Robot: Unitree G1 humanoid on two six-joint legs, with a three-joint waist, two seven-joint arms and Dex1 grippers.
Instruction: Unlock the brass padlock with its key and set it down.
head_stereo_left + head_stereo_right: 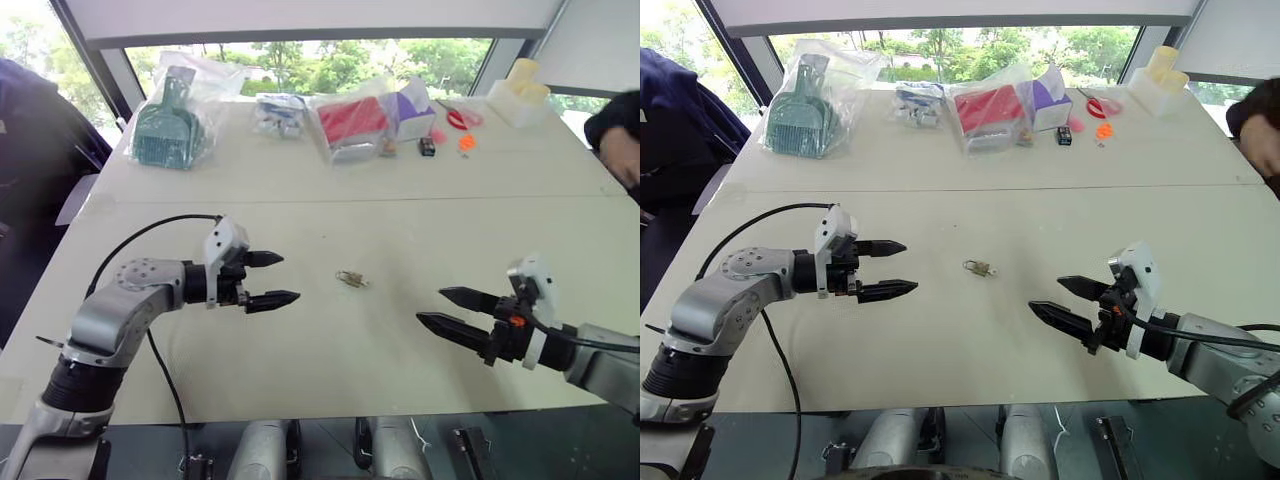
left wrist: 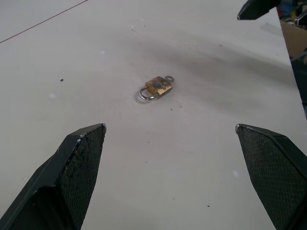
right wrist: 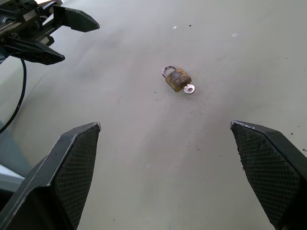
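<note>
— Both grippers sit around mid-height in the head views. What are their fingers doing?

— Left gripper (image 1: 268, 280), left of centre in the frame, has its 2 black fingers spread wide with nothing between them. Right gripper (image 1: 447, 309), at the lower right, is just as wide and holds nothing. Their tips point toward each other across the white table (image 1: 330, 370).

— And the brass padlock?

— It lies flat on the table between the 2 grippers, near the middle of the frame (image 1: 350, 279), apart from both. The left wrist view shows it clearly (image 2: 157, 87): a yellowish body, a silvery shackle on 1 end and the silvery head of a key (image 2: 169, 79) sticking out of the other. The right wrist view shows it too (image 3: 177, 79), with the left gripper in that picture's upper left corner (image 3: 67, 38).

— Is the shackle open?

— No; it looks seated in the body.

— What else is on the table?

— Along the far edge, at the top of the frame: a plastic bag with a green dustpan and brush (image 1: 168, 128) at upper left, a bag holding something red (image 1: 352, 120) near top centre, a small black box (image 1: 427, 146) beside it, and orange bits (image 1: 466, 143) just right of that. A person's dark sleeve (image 1: 612, 118) shows at the right edge.
</note>
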